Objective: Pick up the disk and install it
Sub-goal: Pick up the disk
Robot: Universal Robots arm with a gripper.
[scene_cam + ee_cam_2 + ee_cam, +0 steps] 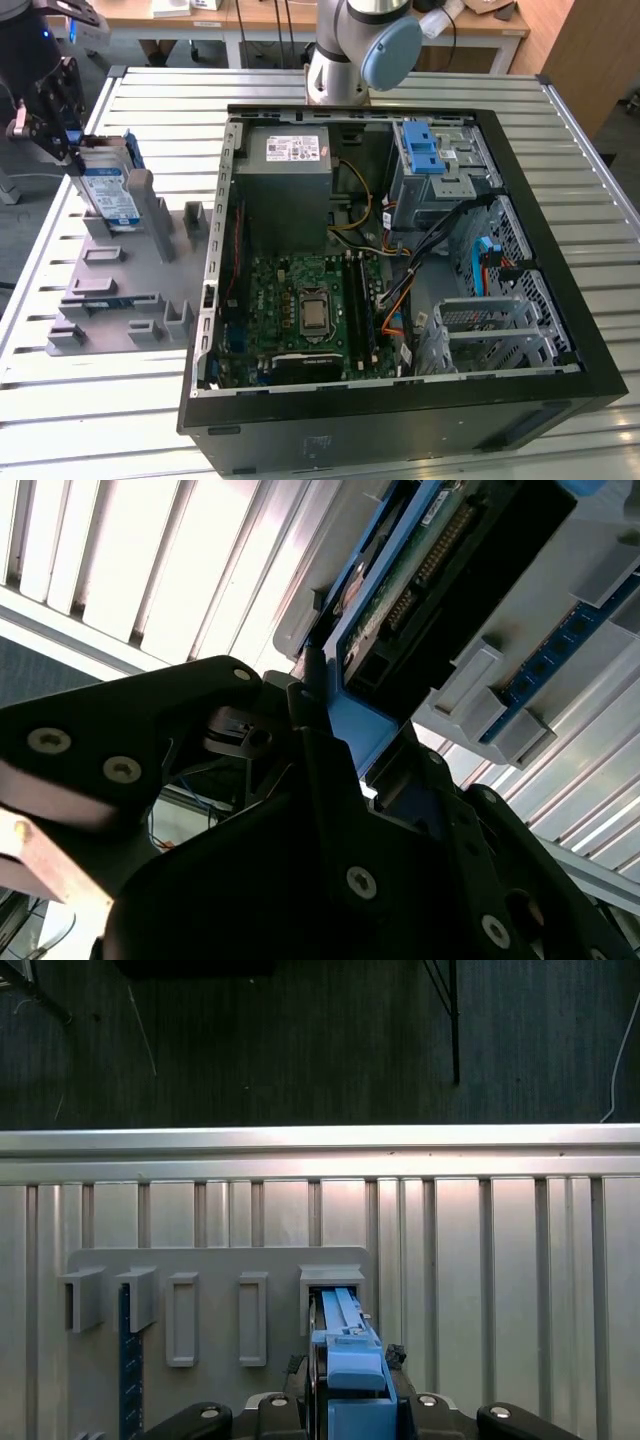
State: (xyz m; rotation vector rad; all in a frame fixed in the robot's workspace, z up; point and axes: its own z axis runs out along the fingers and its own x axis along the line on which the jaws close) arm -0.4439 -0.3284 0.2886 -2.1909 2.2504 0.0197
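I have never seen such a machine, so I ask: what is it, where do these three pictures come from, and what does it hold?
It is one robot arm at a slatted metal table. The exterior view comes from a camera apart from the arm; both wrist views come from cameras riding on it. On the table lie an open computer case and a grey holder with slots. The disk stands upright in one slot, and the end effector is closed on its blue frame.
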